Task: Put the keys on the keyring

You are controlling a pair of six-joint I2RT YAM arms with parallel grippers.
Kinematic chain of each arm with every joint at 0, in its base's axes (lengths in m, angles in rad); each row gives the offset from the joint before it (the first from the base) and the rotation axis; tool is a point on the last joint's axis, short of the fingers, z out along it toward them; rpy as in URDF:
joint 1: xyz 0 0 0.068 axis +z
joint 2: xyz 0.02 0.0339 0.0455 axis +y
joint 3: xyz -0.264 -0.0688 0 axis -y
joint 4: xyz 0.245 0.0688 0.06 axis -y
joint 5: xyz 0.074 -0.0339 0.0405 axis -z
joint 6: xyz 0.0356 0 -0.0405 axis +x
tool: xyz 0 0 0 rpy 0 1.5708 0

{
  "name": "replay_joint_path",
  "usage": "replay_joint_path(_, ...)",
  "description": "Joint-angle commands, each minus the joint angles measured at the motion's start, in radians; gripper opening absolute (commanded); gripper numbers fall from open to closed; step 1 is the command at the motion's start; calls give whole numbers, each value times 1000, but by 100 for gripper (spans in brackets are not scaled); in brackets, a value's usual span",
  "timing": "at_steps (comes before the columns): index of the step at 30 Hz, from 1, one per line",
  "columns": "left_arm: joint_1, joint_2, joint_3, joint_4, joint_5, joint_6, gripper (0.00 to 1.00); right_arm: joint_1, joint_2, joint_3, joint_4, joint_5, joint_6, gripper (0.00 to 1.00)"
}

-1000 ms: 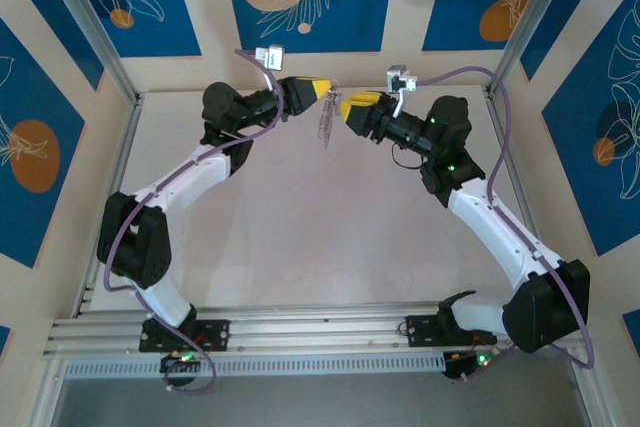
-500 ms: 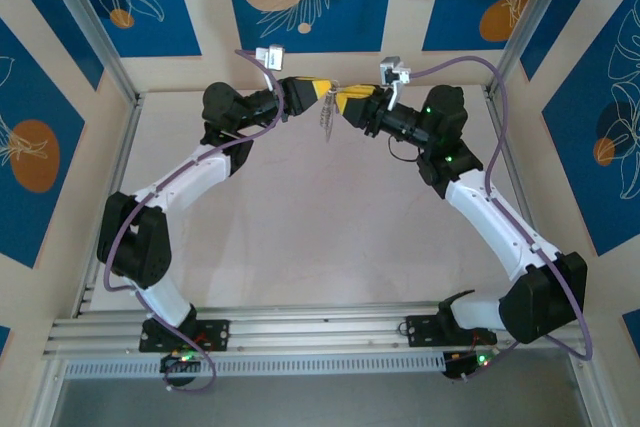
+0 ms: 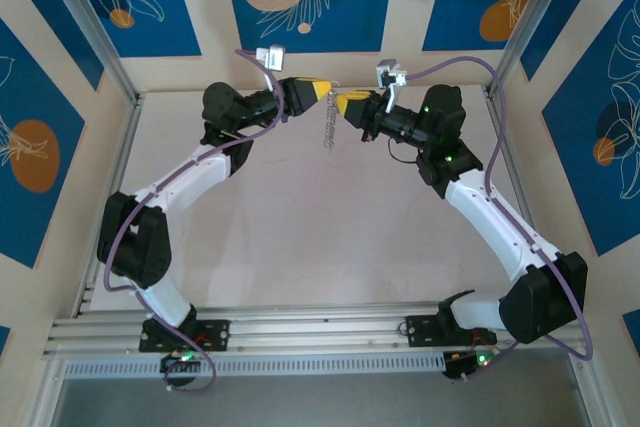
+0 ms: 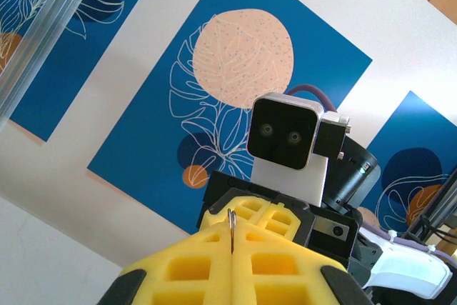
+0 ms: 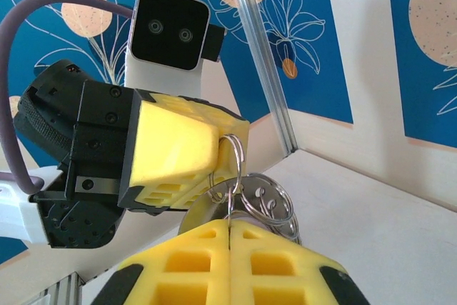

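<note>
Both arms meet high over the far middle of the table. My left gripper [image 3: 327, 93] is shut on the keyring [image 4: 231, 221], a thin double-wire split ring that sticks up between its yellow pads. In the right wrist view that keyring [image 5: 241, 153] pokes out of the left gripper [image 5: 230, 149]. The right gripper [image 3: 341, 100] faces it tip to tip. It is shut on a thin metal loop [image 5: 230, 208] that links into the keyring. The keys [image 3: 326, 128] hang below as a silvery bunch. Their round holed heads [image 5: 268, 194] show behind the right pads.
The pale table [image 3: 320, 227] lies well below the two grippers. Aluminium frame posts [image 3: 90, 32] stand at the back corners against blue patterned walls. The arm bases sit on the rail [image 3: 320, 332] at the near edge.
My right gripper has closed on the thin loop. The left arm has stayed still, and the bunch hangs straighter.
</note>
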Motion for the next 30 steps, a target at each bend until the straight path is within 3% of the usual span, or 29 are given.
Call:
replay_joint_path(1,-9,-41,38,51,23,-10,0,11,-1,27,-13,-19,-24,0)
replay_joint_path(10,-10,-49,51,19,74,17,0,0,-54,-17,-12,40,-45,0)
replay_joint_path(30,-27,-45,70,-22,160,43,0,-29,-67,27,-99,19,-114,0)
